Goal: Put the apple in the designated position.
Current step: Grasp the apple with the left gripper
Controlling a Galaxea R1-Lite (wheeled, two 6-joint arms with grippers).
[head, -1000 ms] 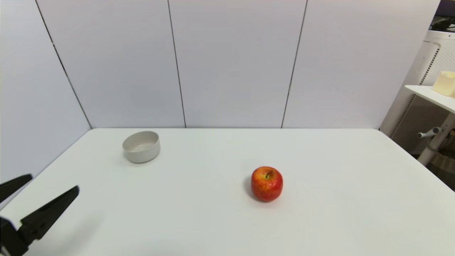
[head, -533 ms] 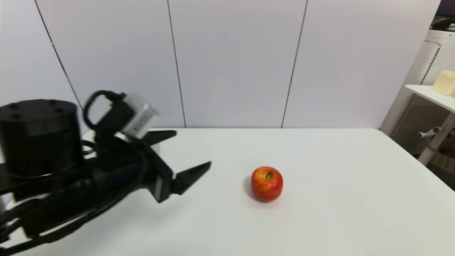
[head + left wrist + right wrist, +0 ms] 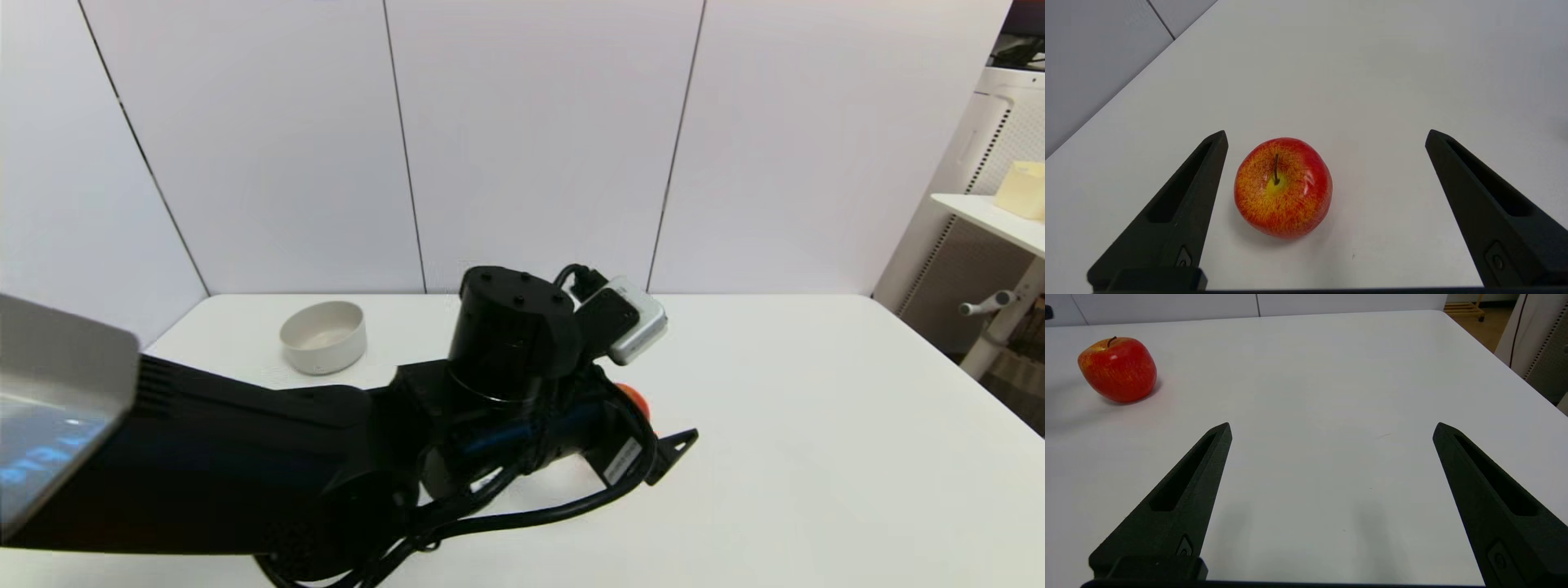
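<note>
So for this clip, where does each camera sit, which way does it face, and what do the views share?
Head view: on the robot's head, facing forward and down at the table; the left arm fills the foreground, hiding most of the apple.
Left wrist view: behind the open left gripper, looking down on the apple, nearer one finger.
Right wrist view: behind the open right gripper, low over bare tabletop, apple far off.
Shared: all three show the apple.

Left pincer (image 3: 1325, 139) stretched across the table, fingers spread wide, right pincer (image 3: 1331, 430) low, fingers apart
</note>
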